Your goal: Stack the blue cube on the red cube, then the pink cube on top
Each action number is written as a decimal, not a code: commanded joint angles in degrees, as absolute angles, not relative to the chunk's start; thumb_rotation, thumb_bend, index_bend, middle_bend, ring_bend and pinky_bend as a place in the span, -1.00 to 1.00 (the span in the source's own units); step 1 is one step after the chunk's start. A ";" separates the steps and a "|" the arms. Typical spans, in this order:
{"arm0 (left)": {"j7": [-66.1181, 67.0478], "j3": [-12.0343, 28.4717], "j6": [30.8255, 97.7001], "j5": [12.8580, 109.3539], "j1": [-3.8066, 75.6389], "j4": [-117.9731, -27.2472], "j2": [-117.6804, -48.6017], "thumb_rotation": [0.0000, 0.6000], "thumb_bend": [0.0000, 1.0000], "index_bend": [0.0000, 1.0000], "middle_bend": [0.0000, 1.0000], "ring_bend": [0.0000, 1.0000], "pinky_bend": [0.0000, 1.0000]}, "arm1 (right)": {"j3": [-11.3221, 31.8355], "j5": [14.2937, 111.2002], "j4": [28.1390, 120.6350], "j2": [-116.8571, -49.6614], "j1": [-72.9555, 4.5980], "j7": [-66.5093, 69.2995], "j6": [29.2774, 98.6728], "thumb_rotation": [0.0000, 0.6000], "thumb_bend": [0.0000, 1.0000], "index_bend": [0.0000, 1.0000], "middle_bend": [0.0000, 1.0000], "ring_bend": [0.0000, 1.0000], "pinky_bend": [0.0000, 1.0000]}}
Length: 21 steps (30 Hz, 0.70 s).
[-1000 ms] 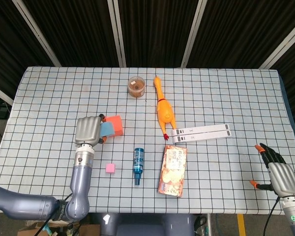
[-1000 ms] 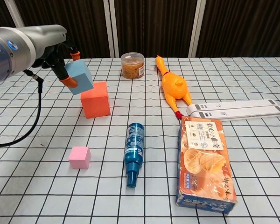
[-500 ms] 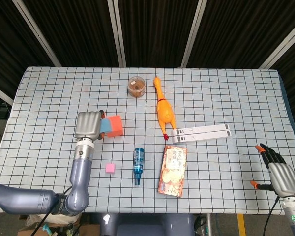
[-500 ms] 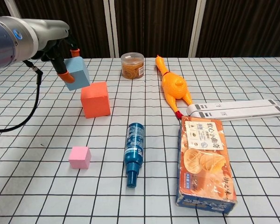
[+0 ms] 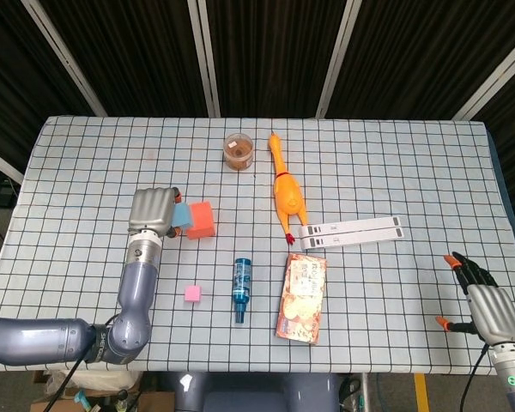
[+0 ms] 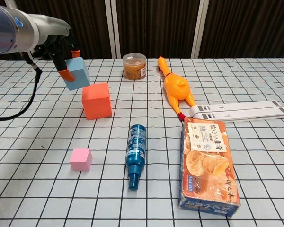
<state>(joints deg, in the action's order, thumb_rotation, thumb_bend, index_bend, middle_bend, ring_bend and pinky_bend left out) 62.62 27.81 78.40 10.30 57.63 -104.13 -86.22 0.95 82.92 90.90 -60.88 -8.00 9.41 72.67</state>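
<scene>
The left robot hand (image 6: pixel 61 54) grips the blue cube (image 6: pixel 77 73) in the air, tilted, just above and left of the red cube (image 6: pixel 96 100) (not resting on it). The pink cube (image 6: pixel 81 159) lies nearer on the tabletop (image 6: pixel 255 156), beside a blue bottle (image 6: pixel 136 154). The right robot hand (image 5: pixel 485 300) hovers empty, fingers apart.

Rubber chicken (image 6: pixel 176 88), round lidded snack jar (image 6: pixel 134 66), blue spray bottle (image 6: pixel 136 153) lying flat, biscuit box (image 6: pixel 209 165), two white strips (image 6: pixel 239 110), checkered tablecloth (image 6: pixel 255 156)
</scene>
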 commanded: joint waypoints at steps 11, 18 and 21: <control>61.63 27.52 72.84 3.24 60.57 -100.66 -83.77 1.00 -0.19 0.05 0.90 0.62 0.62 | 0.83 82.74 90.75 -60.83 -8.33 9.97 71.79 1.00 -0.92 -0.86 -0.93 -0.86 -0.75; 62.95 27.15 73.18 0.64 63.12 -99.02 -83.71 1.00 -0.18 0.07 0.90 0.62 0.62 | 0.68 82.74 90.68 -60.83 -8.48 10.17 71.36 1.00 -0.92 -0.83 -0.93 -0.86 -0.75; 63.06 27.06 72.55 0.06 64.03 -98.59 -83.82 1.00 -0.17 0.08 0.90 0.62 0.62 | 0.70 82.68 90.64 -60.81 -8.50 10.38 71.31 1.00 -0.92 -0.83 -0.93 -0.86 -0.75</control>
